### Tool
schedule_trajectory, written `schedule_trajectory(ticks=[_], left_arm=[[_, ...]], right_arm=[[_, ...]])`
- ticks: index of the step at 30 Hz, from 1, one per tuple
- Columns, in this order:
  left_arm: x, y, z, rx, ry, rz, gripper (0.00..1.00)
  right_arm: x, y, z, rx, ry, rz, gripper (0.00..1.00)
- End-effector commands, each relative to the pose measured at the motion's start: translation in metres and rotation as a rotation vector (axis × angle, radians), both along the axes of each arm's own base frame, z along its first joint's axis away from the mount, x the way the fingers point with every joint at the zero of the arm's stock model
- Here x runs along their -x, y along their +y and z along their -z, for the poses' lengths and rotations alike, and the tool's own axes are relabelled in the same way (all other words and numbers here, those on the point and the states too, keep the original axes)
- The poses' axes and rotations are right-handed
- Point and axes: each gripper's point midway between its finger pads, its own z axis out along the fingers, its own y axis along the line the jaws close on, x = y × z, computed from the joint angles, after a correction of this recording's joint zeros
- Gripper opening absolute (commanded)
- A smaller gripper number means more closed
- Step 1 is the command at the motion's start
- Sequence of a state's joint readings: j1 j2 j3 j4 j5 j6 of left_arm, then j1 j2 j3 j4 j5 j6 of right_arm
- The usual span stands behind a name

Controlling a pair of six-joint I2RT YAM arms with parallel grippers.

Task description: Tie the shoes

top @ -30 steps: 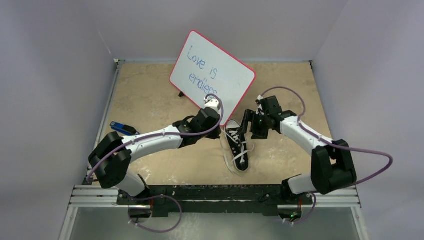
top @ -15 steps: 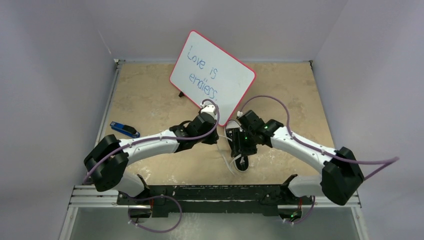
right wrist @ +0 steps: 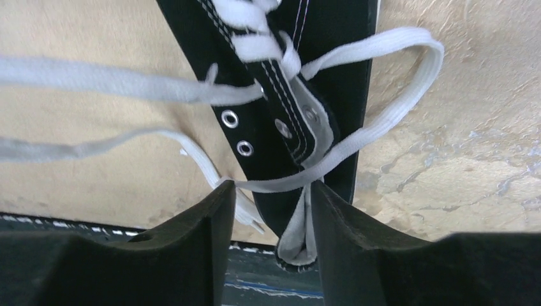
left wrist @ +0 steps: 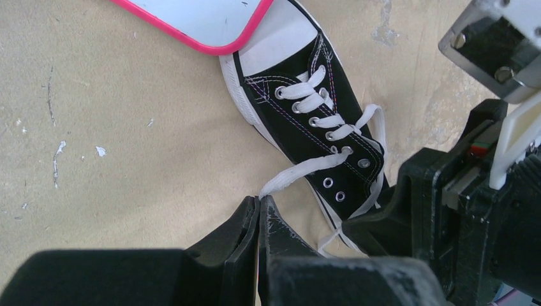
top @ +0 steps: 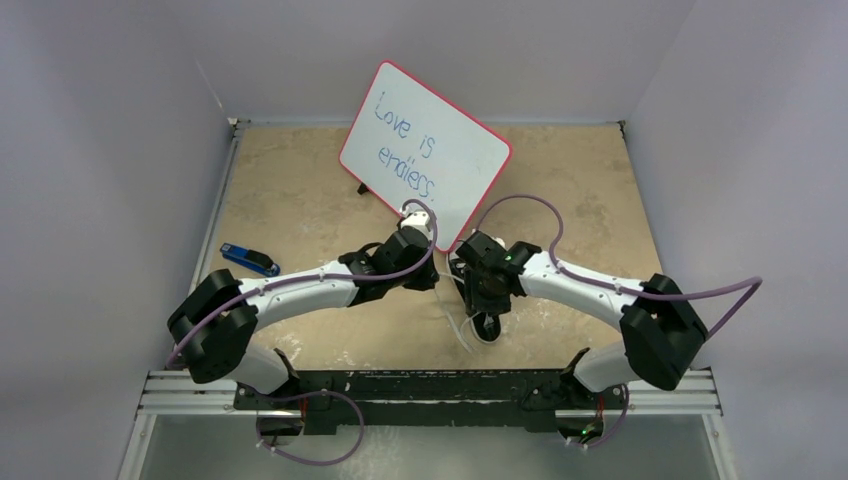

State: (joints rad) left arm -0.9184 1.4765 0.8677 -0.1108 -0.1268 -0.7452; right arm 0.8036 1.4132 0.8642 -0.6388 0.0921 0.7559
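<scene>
The black sneaker point(left wrist: 311, 115) with a white toe cap lies on the tan table, toe toward the whiteboard. In the top view its heel end point(top: 484, 329) and part of its front show around my right gripper. My left gripper point(left wrist: 259, 199) is shut partway along one white lace point(left wrist: 306, 169), held taut to the shoe's left; it also shows in the top view point(top: 432, 276). My right gripper point(right wrist: 268, 191) is open and low over the shoe's heel point(right wrist: 300, 239). The other lace point(right wrist: 383, 121) loops out and crosses the gap between its fingertips. In the top view the right gripper point(top: 487, 303) sits over the shoe.
A pink-rimmed whiteboard point(top: 425, 150) with blue writing stands tilted just behind the shoe; its edge shows in the left wrist view point(left wrist: 191, 38). A small blue-and-black tool point(top: 250, 259) lies at the table's left. The black rail point(top: 430, 385) runs along the near edge.
My right arm has moved toward the near edge and come down over the shoe, from beside it to straddling its heel. My left gripper has shifted slightly toward the near edge, still beside the shoe.
</scene>
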Motion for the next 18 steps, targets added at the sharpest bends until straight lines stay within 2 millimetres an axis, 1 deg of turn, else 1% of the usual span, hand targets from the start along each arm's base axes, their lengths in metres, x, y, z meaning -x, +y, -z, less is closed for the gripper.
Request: schedule_trajectory(ticks=[1,2,4,5,7,10,12,14,15,16,17,18], left_arm=[[-0.003,-0.008,-0.024,0.087,-0.038,-0.003,0.0],[-0.003,-0.007,-0.024,0.088,-0.038,-0.003,0.0],[-0.003,-0.007,-0.025,0.091,-0.042,-0.003,0.0],[-0.003,-0.007,-0.025,0.089,-0.042,-0.003,0.0],[-0.003,-0.006,-0.025,0.086,-0.043,-0.003,0.0],[-0.003,-0.005,-0.026,0.081,-0.045,-0.002,0.0],[-0.002,-0.003,-0.026,0.076,-0.047,-0.003,0.0],[-0.002,-0.001,-0.026,0.066,-0.05,-0.003,0.0],[-0.002,0.0,-0.026,0.062,-0.053,-0.004,0.0],[-0.002,0.001,-0.026,0.06,-0.055,-0.006,0.0],[-0.002,0.003,-0.026,0.058,-0.058,-0.012,0.0],[-0.002,0.005,-0.026,0.056,-0.061,-0.016,0.0]], right_arm=[[-0.022,0.009,-0.013,0.0,-0.065,0.069,0.54],[-0.022,0.012,-0.014,-0.019,-0.065,0.08,0.57],[-0.023,0.016,-0.016,-0.046,-0.074,0.094,0.6],[-0.023,0.016,-0.014,-0.045,-0.075,0.101,0.61],[-0.024,0.011,-0.009,-0.014,-0.069,0.116,0.57],[-0.023,0.007,-0.004,0.024,-0.068,0.129,0.45],[-0.022,0.005,-0.005,0.035,-0.067,0.128,0.41],[-0.021,0.004,-0.013,0.03,-0.078,0.117,0.35],[-0.02,0.005,-0.018,0.016,-0.082,0.107,0.31],[-0.019,0.007,-0.022,-0.004,-0.087,0.094,0.24],[-0.018,0.009,-0.026,-0.023,-0.09,0.081,0.14],[-0.016,0.011,-0.029,-0.049,-0.089,0.075,0.03]])
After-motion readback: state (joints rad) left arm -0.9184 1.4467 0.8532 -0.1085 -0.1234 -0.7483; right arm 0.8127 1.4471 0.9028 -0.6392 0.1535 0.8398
